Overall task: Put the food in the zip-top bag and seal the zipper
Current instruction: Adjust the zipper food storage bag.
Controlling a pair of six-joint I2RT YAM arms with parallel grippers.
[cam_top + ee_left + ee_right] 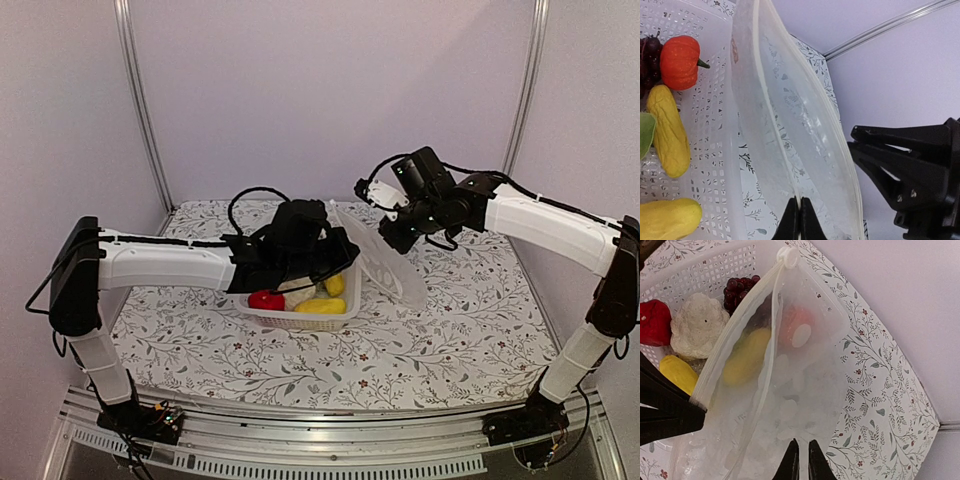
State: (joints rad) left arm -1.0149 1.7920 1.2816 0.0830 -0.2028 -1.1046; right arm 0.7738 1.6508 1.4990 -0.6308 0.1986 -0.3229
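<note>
Nothing is packed yet: the pepper [266, 299], cauliflower [697, 325], grapes [740, 287], pumpkin [680, 62] and yellow pieces [667, 130] all lie in the basket [300, 322]. The bag [385, 260] stands against the basket's right side. Its mouth is spread and its zipper [771, 115] is unsealed. The left jaws pinch one lip; the right jaws hold nothing. Filling and sealing remain.

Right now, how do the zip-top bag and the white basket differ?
The zip-top bag is clear floppy film with white spots; the basket is white perforated plastic. The bag is held up at a tilt in the jaws of the left gripper; the basket sits flat on the table. The basket holds the food, such as the cauliflower; the bag looks empty. Both are open.
</note>
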